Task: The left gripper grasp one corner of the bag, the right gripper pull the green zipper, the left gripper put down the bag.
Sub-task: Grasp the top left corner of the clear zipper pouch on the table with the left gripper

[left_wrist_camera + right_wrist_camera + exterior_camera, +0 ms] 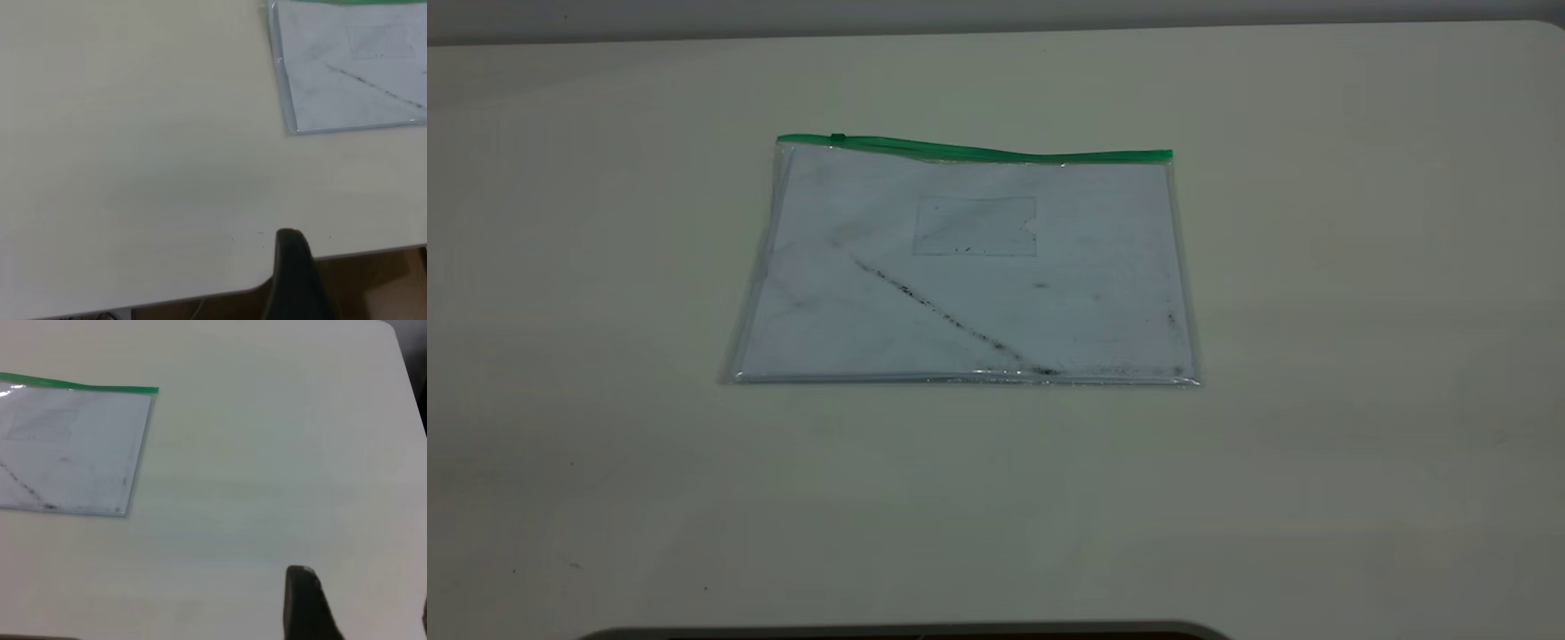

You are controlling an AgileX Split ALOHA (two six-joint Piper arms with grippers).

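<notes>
The flat, clear plastic bag with its green zipper lies on the smooth cream counter. Left tool: open; right tool: part open.

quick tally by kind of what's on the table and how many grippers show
bag with green zipper: 1
left gripper, off the bag: 1
right gripper, off the bag: 1
table: 1
Total: 4
</notes>
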